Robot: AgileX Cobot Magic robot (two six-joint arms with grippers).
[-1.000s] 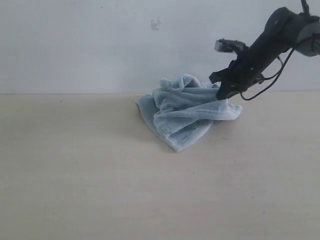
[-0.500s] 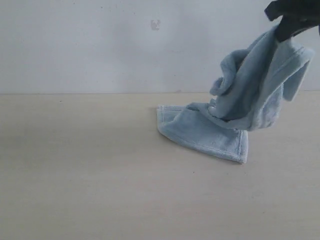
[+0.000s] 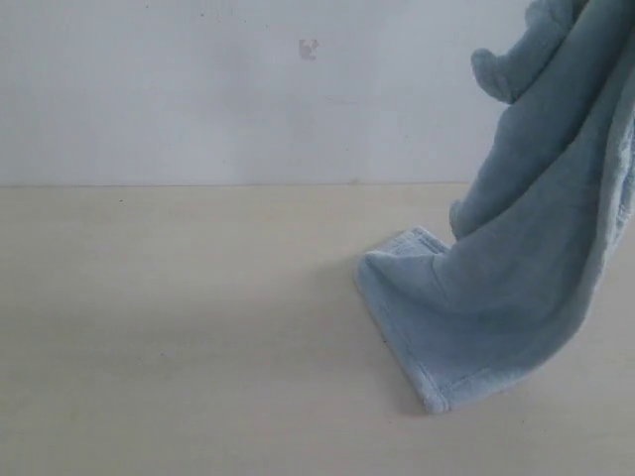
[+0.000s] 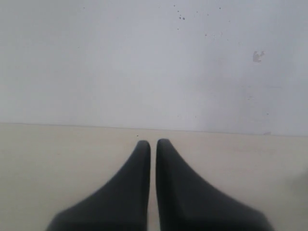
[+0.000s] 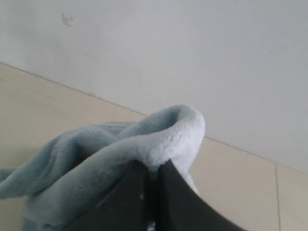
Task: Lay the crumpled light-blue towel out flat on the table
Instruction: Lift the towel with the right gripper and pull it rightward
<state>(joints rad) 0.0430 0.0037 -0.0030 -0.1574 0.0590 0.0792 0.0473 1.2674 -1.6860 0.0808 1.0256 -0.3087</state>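
Since a second ago the towel [image 3: 516, 268] has been lifted out of its crumpled heap and carried nearer and to the right over the table [image 3: 179, 337]. Only the towel's lower hem is left trailing on the table. The rest is hung from above the top edge of the exterior view. In the right wrist view a thick fold of the towel is seen pinched between the closed fingers of the right gripper [image 5: 151, 179]. The left gripper [image 4: 153, 145] is held over bare table with no towel in its view, its fingers drawn almost together and nothing caught between them. Behind the towel, the table's far edge is met by a plain wall [image 3: 198, 99].

For the step in hand, the cloth is best allowed to hang open before being lowered. A free corner should then be taken by the left gripper, so that the hem is drawn out away from the pinched fold rather than dropped back in folds.
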